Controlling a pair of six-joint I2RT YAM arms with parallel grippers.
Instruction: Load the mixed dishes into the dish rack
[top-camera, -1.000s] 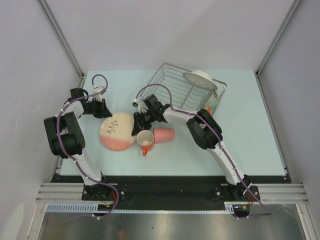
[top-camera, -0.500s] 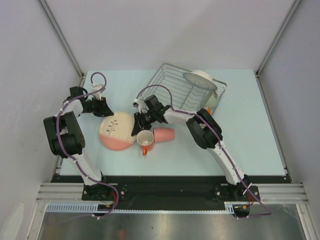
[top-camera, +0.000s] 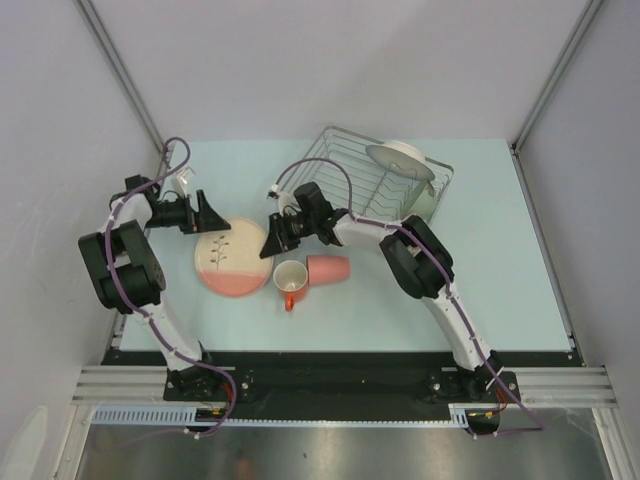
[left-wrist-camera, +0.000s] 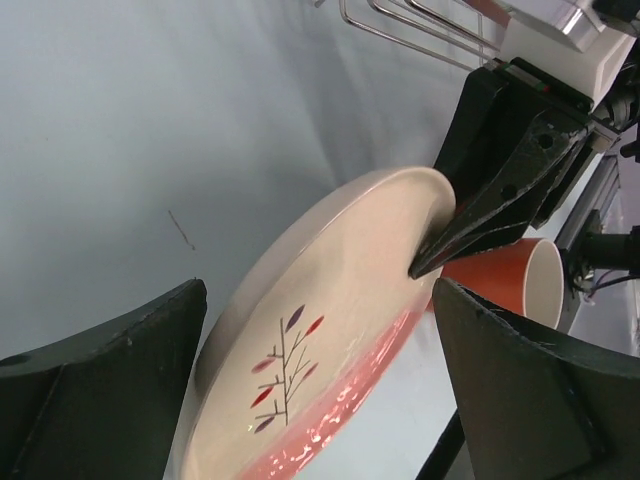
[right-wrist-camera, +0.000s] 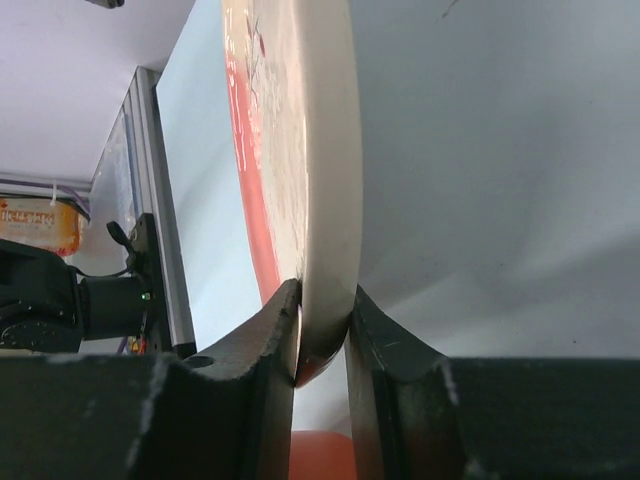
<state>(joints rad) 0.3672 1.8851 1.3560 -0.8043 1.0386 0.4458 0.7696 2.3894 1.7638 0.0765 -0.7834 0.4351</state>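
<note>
Pink along one side and cream across the rest, with a small twig motif, the pink plate (top-camera: 233, 262) sits at the left-centre of the pale blue tabletop (top-camera: 500, 280), between the two arms. The right tool (top-camera: 270, 241) is clenched on the plate's right rim; the right wrist view shows that rim edge-on, pinched between both fingers (right-wrist-camera: 265, 345). From the left wrist view the plate is tilted, its held side raised and its opposite rim low. Whether that low rim touches the tabletop cannot be told. The left tool (top-camera: 214, 212) stands spread wide at the plate's upper-left edge, grasping nothing, its two fingers (left-wrist-camera: 110, 390) well apart on either side of the plate's near rim. Just right of the plate stands a mug with an orange handle (top-camera: 290, 279), mouth up, and beside it a pink tumbler (top-camera: 328, 268) lies on its side. The dish rack (top-camera: 345, 160) sits at the back right, and a large whitish plate (top-camera: 400, 160) leans in it.
</note>
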